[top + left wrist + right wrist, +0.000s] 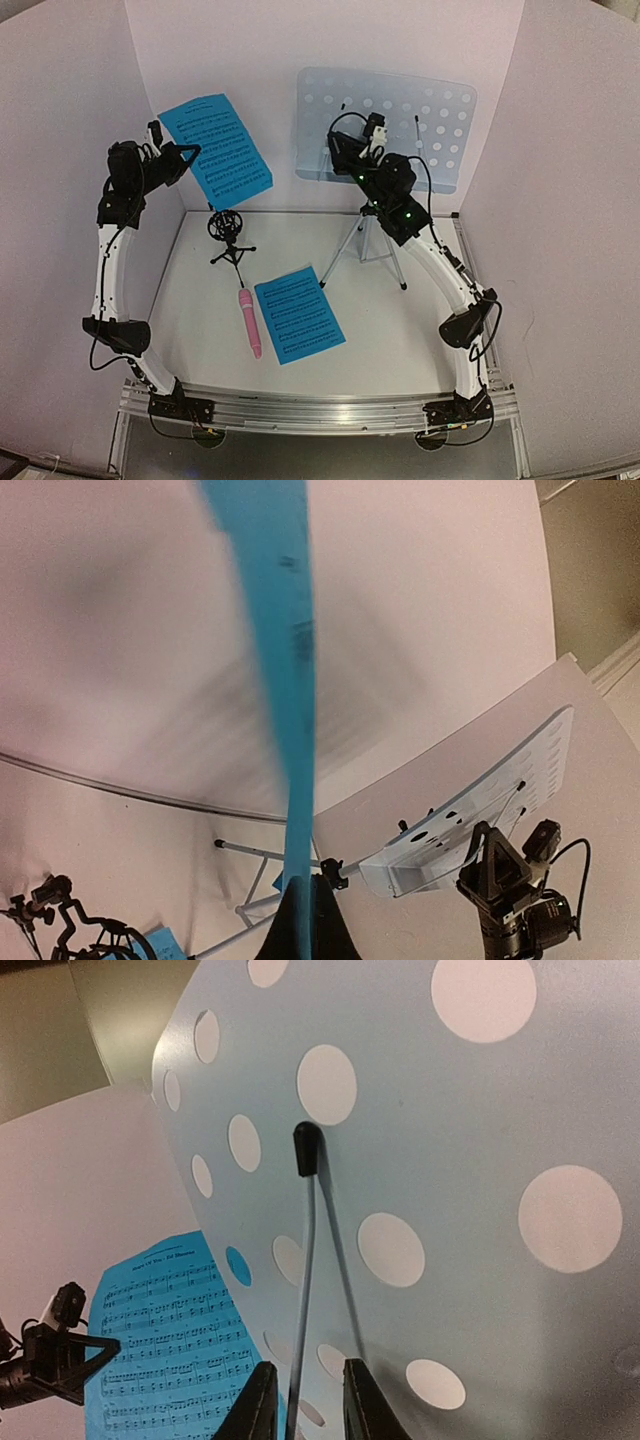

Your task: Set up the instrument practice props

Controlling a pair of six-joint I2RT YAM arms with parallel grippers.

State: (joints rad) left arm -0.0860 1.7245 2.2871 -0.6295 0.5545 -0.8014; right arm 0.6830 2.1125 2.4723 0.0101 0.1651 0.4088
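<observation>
My left gripper (185, 155) is raised at the back left, shut on the edge of a bright blue sheet-music page (215, 145). In the left wrist view that page (285, 680) runs edge-on up from the gripper (298, 880). A second blue page (298, 313) lies flat on the table beside the slim pink microphone (248, 322). The small black tripod mic holder (230, 235) stands behind them. My right gripper (305, 1368) is up against the pale-blue perforated music stand (400, 115). Its jaws stand apart around the stand's thin wire page arm (307, 1220), not pinching it.
The stand's silver tripod legs (365, 245) spread over the back middle of the table. White walls close in the back and both sides. My right arm (440, 260) arches up along the right side, and my left arm (105, 250) along the left.
</observation>
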